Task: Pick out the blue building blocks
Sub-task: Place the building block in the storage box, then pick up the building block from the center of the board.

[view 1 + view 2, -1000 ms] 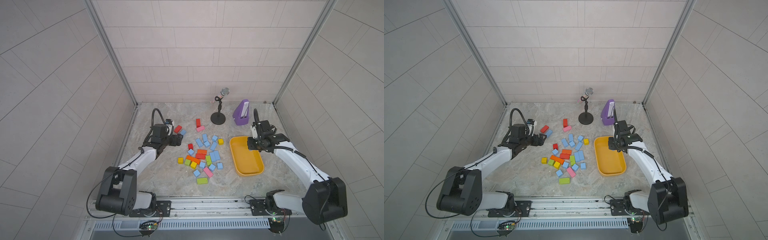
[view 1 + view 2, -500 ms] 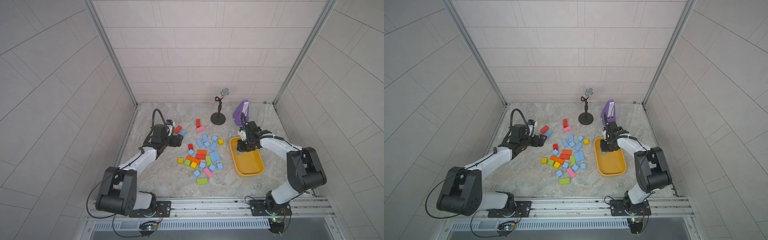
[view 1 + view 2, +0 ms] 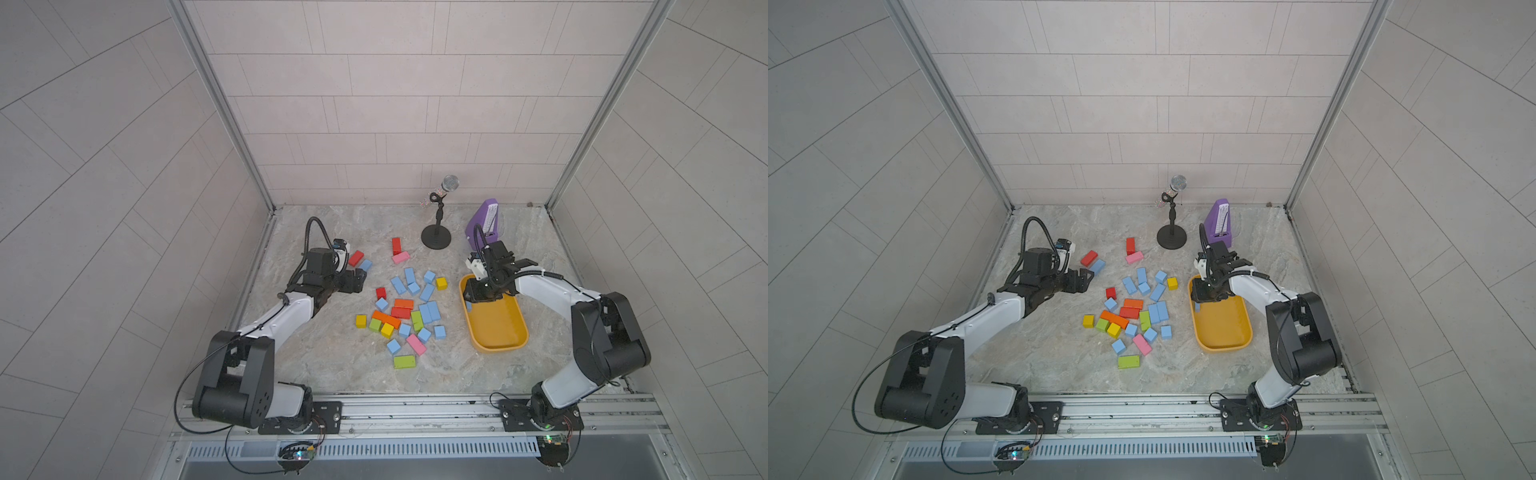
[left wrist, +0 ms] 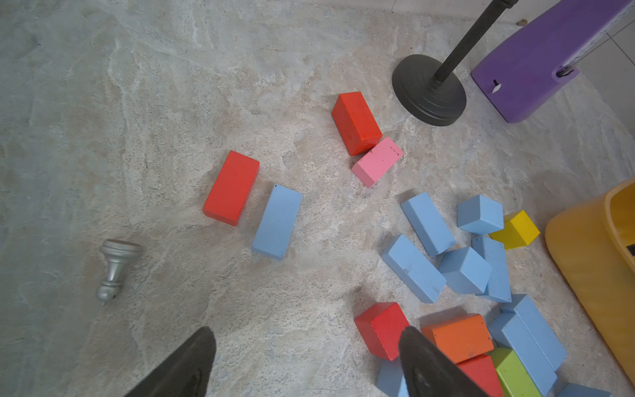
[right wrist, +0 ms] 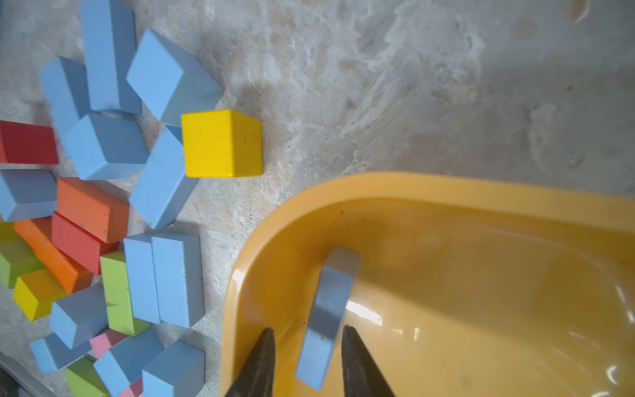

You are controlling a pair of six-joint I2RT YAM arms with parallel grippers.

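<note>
Both top views look down from high above the front rail (image 3: 415,409) toward the back wall (image 3: 395,124) — near-identical pictures, far enough off to hold the whole worktop (image 3: 332,374). The left wrist camera rides low and close, looking along the worktop past the left tool (image 4: 305,331) to the microphone stand (image 4: 422,89) and yellow tray (image 4: 577,268). The right wrist camera sits closer, looking down past the right tool (image 5: 307,328) into the tray — both wrist views share its rim and the blue building blocks (image 5: 165,178) beside it.
</note>
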